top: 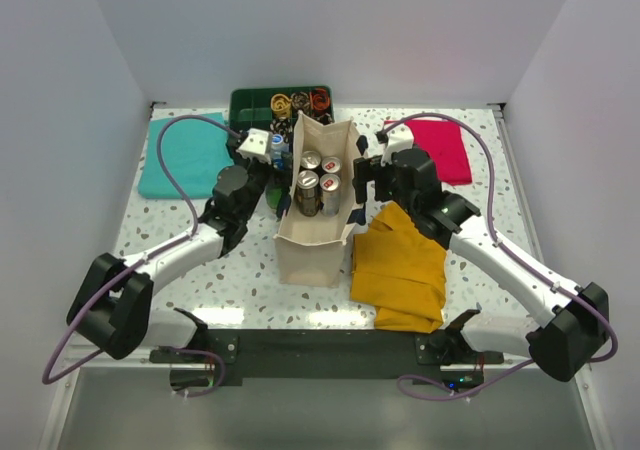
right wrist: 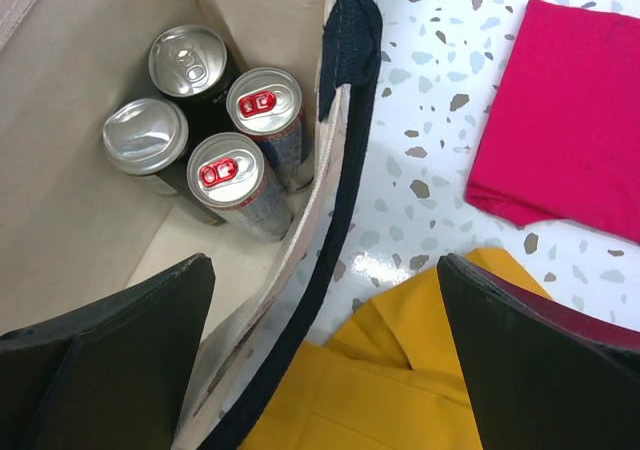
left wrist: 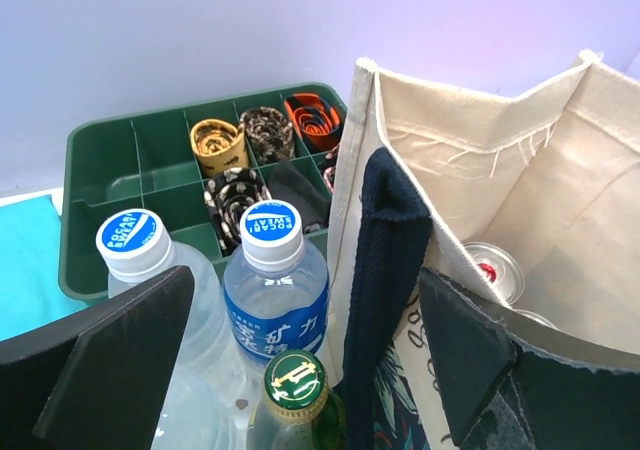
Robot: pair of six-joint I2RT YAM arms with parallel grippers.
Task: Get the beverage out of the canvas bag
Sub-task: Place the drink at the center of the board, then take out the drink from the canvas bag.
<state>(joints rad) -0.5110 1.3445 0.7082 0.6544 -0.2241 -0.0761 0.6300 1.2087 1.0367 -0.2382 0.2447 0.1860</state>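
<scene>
Boxed in on three sides by plain white walls: back wall [top: 330, 30], left wall [top: 60, 120], right wall [top: 590, 100]. Shows a white terrazzo bench [top: 250, 285] flecked with grey and brown chips, running to the foot of each wall. Glints near the front edge under soft, even light, with a faint violet cast higher up.

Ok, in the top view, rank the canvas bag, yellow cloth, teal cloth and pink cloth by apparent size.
1. canvas bag, though it stands tall, nearer the camera, which may inflate it
2. yellow cloth
3. teal cloth
4. pink cloth
</scene>
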